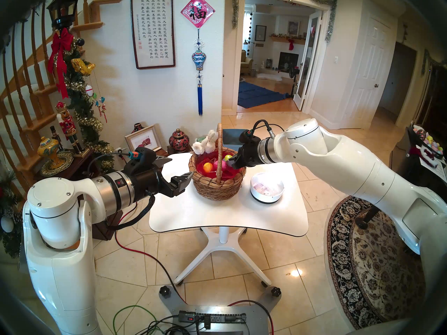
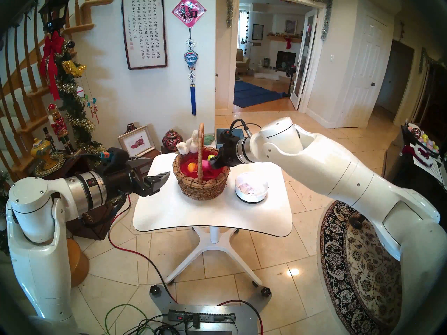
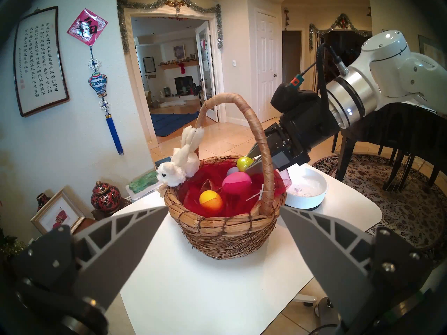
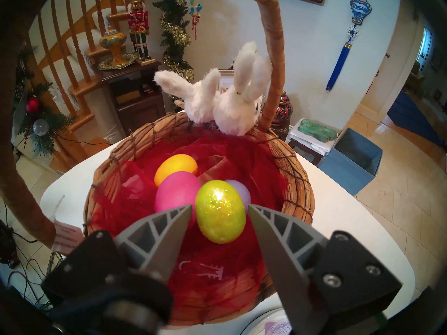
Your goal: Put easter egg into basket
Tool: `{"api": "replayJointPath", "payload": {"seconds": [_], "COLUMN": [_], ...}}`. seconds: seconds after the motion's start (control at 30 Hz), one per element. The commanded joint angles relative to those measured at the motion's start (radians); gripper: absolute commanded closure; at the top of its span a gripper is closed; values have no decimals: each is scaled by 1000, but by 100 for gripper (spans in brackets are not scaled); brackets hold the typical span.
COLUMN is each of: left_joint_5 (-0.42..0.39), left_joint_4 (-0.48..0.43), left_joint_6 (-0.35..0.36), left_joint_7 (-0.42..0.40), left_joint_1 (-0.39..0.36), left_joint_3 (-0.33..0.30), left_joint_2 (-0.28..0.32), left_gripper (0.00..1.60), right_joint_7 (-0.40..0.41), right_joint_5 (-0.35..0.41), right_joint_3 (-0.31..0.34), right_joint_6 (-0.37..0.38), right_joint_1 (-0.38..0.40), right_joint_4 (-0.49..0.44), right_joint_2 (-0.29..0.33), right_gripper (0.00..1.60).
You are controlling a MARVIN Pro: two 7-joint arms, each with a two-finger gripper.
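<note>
The wicker basket [image 1: 217,189] with red lining and a white plush bunny [image 4: 225,102] on its rim stands on the white table [image 1: 227,221]. A glittery yellow-green easter egg [image 4: 220,211] lies inside it, against a pink egg and a lilac egg [image 4: 238,189], with an orange egg beyond the pink one. My right gripper [image 4: 219,206] reaches in over the right rim. Its fingertips stand open on either side of the glitter egg, with a thin gap at each side. My left gripper [image 1: 177,169] hovers wide open and holding nothing, just left of the basket.
A small white bowl [image 1: 267,190] sits on the table right of the basket, under my right arm. The tall arched handle [image 3: 261,143] rises just beside my right gripper. A blue square box [image 4: 355,163] stands on the floor behind the table.
</note>
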Motion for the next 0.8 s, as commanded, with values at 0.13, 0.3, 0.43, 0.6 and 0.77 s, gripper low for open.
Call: {"api": "replayJointPath", "payload": {"seconds": [0.13, 0.3, 0.43, 0.6, 0.77], "left_joint_5": [1, 1, 1, 1, 0], "left_joint_4": [-5, -5, -5, -5, -5], "left_joint_6": [-1, -1, -1, -1, -1], "left_joint_7": [1, 1, 1, 1, 1], "left_joint_1": [-4, -4, -4, -4, -4], "left_joint_3": [2, 2, 2, 2, 2], "left_joint_2": [1, 1, 1, 0, 0], "left_gripper": [0, 0, 0, 0, 0], "right_joint_7": [-11, -22, -42, -57, -82], "right_joint_5": [10, 20, 37, 61, 122], "right_joint_3": [28, 41, 57, 76, 138], "right_joint_6": [13, 17, 23, 22, -1], "right_joint_1": [20, 17, 7, -9, -62], "right_joint_4": [-41, -73, -108, -150, -225], "right_joint_2": [34, 57, 89, 131, 211], "right_gripper": [51, 50, 48, 46, 46]}}
